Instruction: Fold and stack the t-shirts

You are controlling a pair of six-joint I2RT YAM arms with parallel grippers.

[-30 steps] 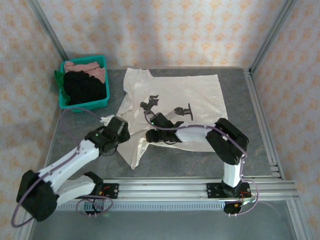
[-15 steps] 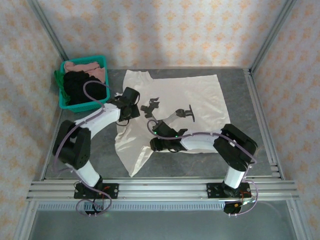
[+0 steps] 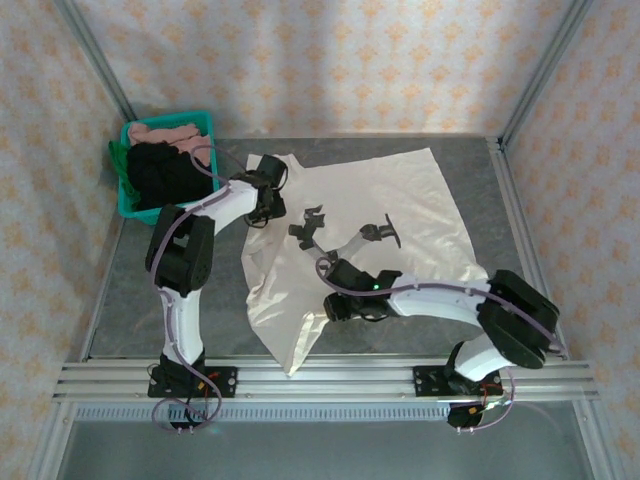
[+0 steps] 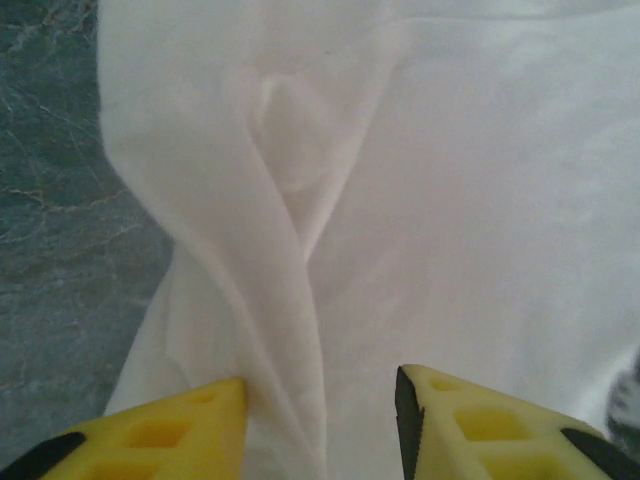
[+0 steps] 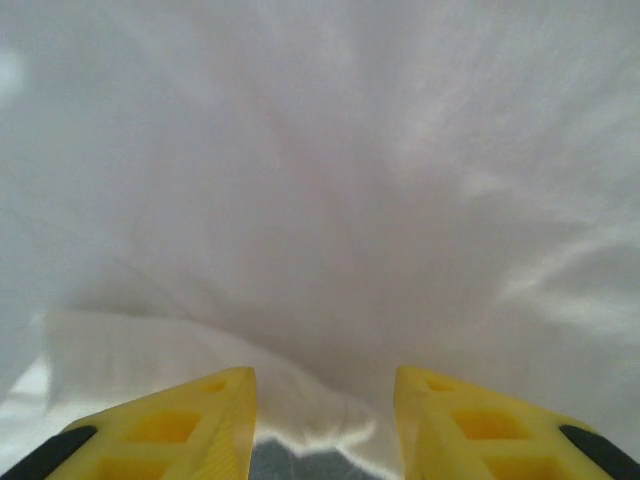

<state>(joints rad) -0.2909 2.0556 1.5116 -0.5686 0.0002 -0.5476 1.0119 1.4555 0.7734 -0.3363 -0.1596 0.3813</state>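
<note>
A large cream-white t-shirt (image 3: pixel 390 195) with a black chest print (image 3: pixel 310 222) lies spread on the grey table. My left gripper (image 3: pixel 262 205) is at its far left shoulder. In the left wrist view the left gripper (image 4: pixel 320 385) stands part open over a raised cloth ridge (image 4: pixel 290 250) that touches the left finger. My right gripper (image 3: pixel 335 305) is low on the shirt's near left part. In the right wrist view the right gripper (image 5: pixel 325 375) is part open, with the shirt's hem (image 5: pixel 300 400) between its fingers. More t-shirts fill the bin: black (image 3: pixel 165 170), pink (image 3: pixel 170 132), green (image 3: pixel 118 160).
The teal bin (image 3: pixel 165 213) stands at the far left corner, just left of my left gripper. Metal frame posts and rails (image 3: pixel 520 230) border the table. Bare grey tabletop (image 3: pixel 130 290) shows at the near left and along the right side.
My left arm swung from the near left up to the shirt's far left shoulder and its jaws narrowed. The right arm drew toward the front, and the shirt shifted rightward with its near-left corner trailing forward.
</note>
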